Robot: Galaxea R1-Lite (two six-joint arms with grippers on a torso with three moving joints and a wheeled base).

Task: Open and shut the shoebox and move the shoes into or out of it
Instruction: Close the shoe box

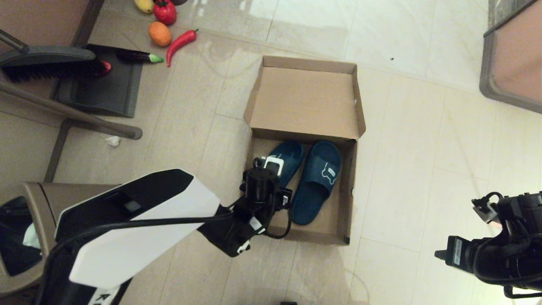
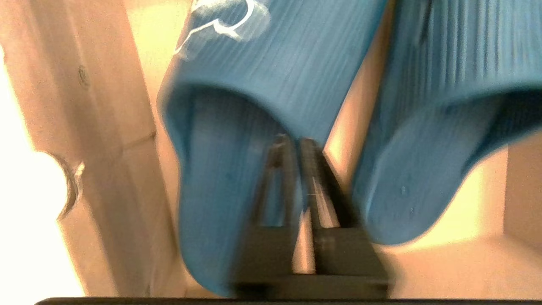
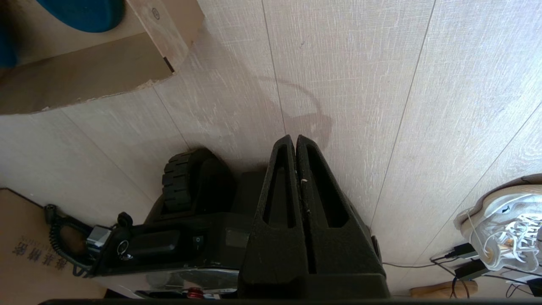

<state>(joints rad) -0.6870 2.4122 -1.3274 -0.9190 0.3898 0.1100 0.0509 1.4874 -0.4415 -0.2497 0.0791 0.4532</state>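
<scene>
The brown cardboard shoebox (image 1: 349, 190) stands open on the floor, its lid (image 1: 305, 99) folded back flat on the far side. Both navy slippers lie inside, toes toward the lid: the right slipper (image 1: 318, 186) shows its white outline, and the left slipper (image 1: 291, 156) is partly hidden by my wrist. My left gripper (image 1: 271, 169) reaches down into the box. In the left wrist view the left gripper (image 2: 295, 142) is empty and starting to open over the left slipper (image 2: 220, 169) at the strap's edge, with the other slipper (image 2: 444, 127) beside it. My right gripper (image 3: 295, 140) is shut, empty and held up at the right.
A brown trash bin (image 1: 25, 237) sits at my near left. A dustpan (image 1: 101, 84), a brush (image 1: 46, 63) and toy vegetables (image 1: 169, 29) lie at the far left. Furniture (image 1: 512, 55) stands at the far right. A white sneaker (image 3: 504, 224) and cables lie near my base.
</scene>
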